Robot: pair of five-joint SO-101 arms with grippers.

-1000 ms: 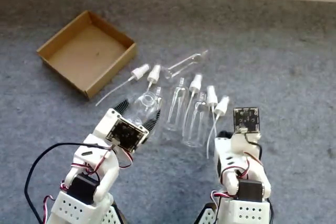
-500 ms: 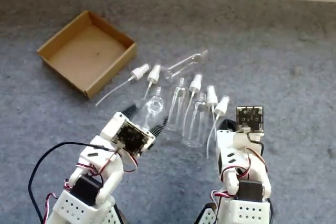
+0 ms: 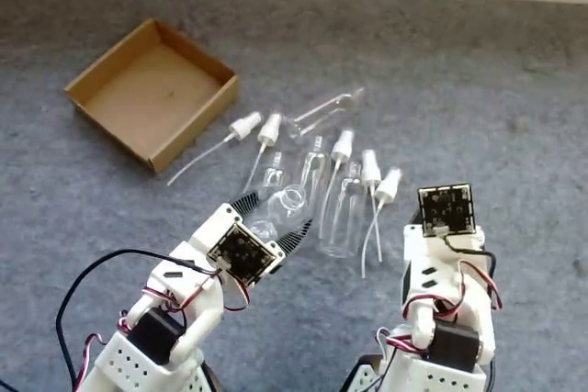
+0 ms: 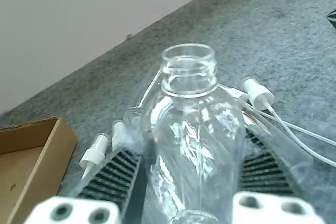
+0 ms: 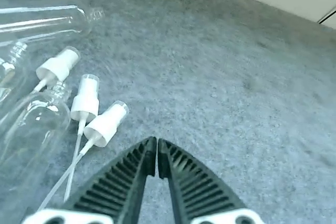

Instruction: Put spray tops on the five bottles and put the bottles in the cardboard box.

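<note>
Fingers of the left gripper point(image 4: 191, 156) clamp a clear uncapped bottle point(image 4: 189, 114) by its body, neck pointing away from the wrist. Right gripper point(image 5: 157, 153) is closed on nothing, with loose spray tops point(image 5: 105, 123) off to the left of its tips. Cardboard box point(image 3: 147, 89) lies well beyond the left gripper.

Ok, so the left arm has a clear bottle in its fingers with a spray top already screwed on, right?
Not quite. The left gripper does hold a clear bottle, but its neck is bare and open; the spray tops lie loose, none on it. The left wrist view shows this.
</note>
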